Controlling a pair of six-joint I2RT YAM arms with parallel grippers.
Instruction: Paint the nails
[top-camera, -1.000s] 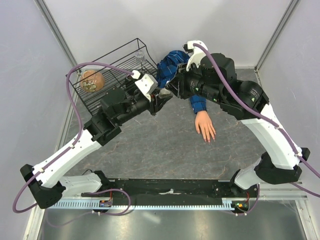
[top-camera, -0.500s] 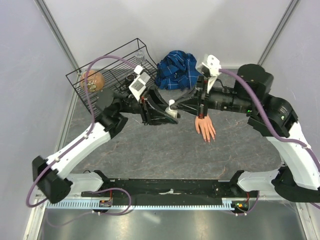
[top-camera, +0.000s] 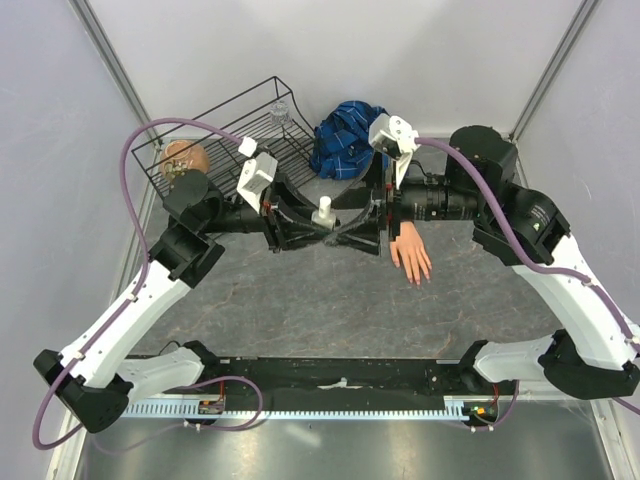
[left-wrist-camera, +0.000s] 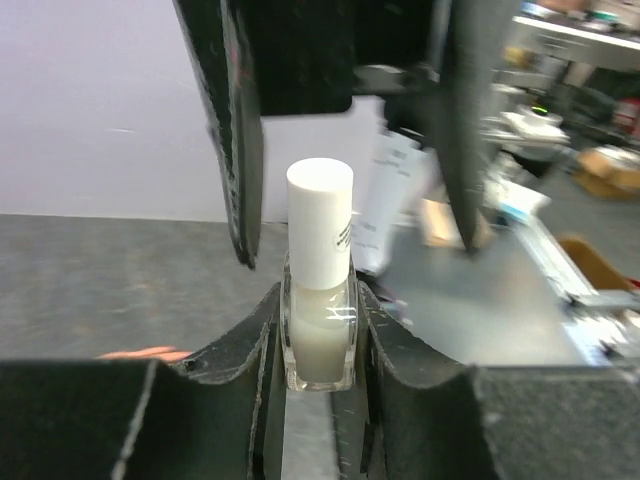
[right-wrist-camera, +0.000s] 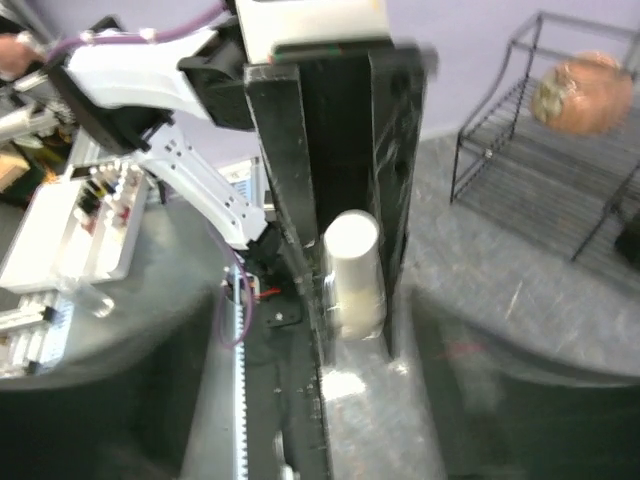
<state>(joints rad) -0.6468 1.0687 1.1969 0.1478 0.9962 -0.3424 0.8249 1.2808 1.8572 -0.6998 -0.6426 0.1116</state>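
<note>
A small clear bottle (top-camera: 322, 212) (left-wrist-camera: 320, 310) with a white cap (right-wrist-camera: 352, 265) stands upright above the table, my left gripper (top-camera: 325, 228) (left-wrist-camera: 320, 335) shut on its glass body. My right gripper (top-camera: 347, 233) faces it from the right, open. In the left wrist view the right gripper's fingers (left-wrist-camera: 240, 140) stand wide on either side of the cap, apart from it. The mannequin hand (top-camera: 410, 255) lies palm down just right of both grippers, its nails (top-camera: 416, 278) pointing toward the near edge. Its blue plaid sleeve (top-camera: 345, 128) is bunched at the back.
A black wire rack (top-camera: 225, 125) (right-wrist-camera: 560, 190) stands at the back left with a round brownish object (top-camera: 182, 162) (right-wrist-camera: 580, 92) and a clear glass (top-camera: 281, 110) in it. Grey walls close in the left, right and back sides.
Both arms came together over the table's middle with the bottle between them. The right gripper, closed around the cap a moment ago, has spread its jaws; the bottle shifted slightly left.
</note>
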